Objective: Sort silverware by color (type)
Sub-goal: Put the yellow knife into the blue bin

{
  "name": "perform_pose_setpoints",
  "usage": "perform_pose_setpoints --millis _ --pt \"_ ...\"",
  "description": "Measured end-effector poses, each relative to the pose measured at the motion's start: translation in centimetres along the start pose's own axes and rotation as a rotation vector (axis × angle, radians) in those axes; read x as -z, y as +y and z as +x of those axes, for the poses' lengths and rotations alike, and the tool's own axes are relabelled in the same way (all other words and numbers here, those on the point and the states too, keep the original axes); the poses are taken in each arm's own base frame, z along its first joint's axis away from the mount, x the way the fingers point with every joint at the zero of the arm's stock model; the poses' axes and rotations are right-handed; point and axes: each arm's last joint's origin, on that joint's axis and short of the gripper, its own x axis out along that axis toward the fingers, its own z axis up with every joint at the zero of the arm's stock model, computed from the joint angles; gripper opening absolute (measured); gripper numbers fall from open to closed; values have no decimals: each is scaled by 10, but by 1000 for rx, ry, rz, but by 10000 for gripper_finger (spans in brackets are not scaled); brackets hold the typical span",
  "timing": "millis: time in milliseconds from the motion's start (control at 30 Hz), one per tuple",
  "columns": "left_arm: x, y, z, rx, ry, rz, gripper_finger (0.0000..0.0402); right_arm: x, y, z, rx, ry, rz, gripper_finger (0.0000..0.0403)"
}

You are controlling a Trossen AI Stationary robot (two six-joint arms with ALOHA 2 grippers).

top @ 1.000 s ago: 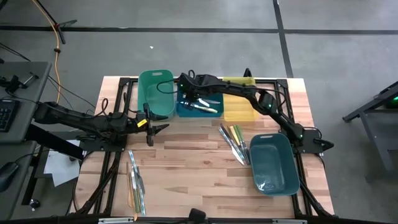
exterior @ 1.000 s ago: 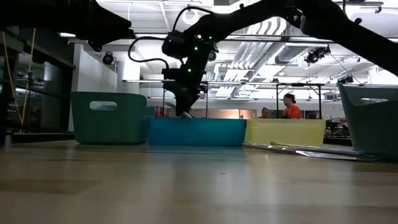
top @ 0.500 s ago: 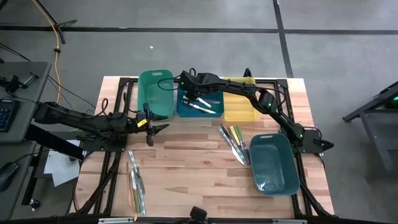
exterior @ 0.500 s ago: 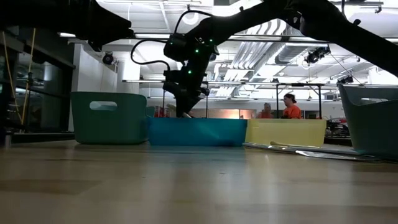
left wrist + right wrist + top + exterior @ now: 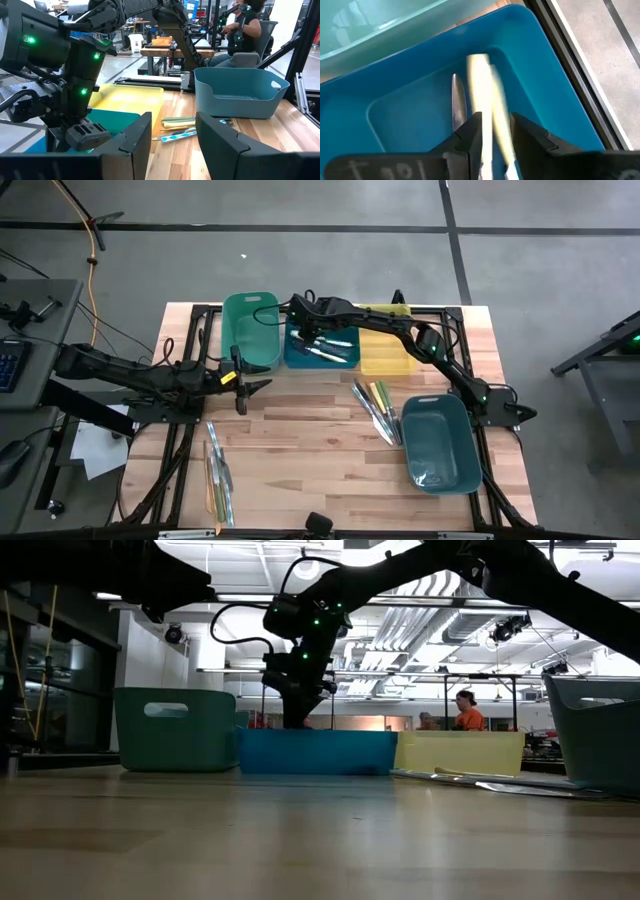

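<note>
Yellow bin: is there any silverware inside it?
No, the yellow bin looks bare inside from above, while utensils lie in the blue bin beside it.

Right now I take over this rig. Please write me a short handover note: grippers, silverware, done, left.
Right gripper: open, over the blue bin, pale utensil between its fingers.
Left gripper: open, idle at the table's left side.
Done: a few utensils in the blue bin.
Left: one pile beside the grey-blue bin, another pile at front left. Green bin and yellow bin look empty.
</note>
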Motion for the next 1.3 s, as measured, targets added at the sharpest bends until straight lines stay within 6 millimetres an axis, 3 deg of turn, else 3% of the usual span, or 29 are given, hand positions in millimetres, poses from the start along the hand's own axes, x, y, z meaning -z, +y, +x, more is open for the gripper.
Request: perform_pose_setpoints --millis 500,833,1067,1300 --pt "0 0 0 0 0 0 145 -1 -1 0 2 -8 46 97" --pt "3 0 0 0 31 11 145 0 -4 -1 -4 3 -111 97" --pt "5 0 0 -1 51 13 145 6 -9 -8 -113 61 -157 97" --pt "7 0 -1 -2 69 -17 145 2 9 -31 -147 25 -216 97"
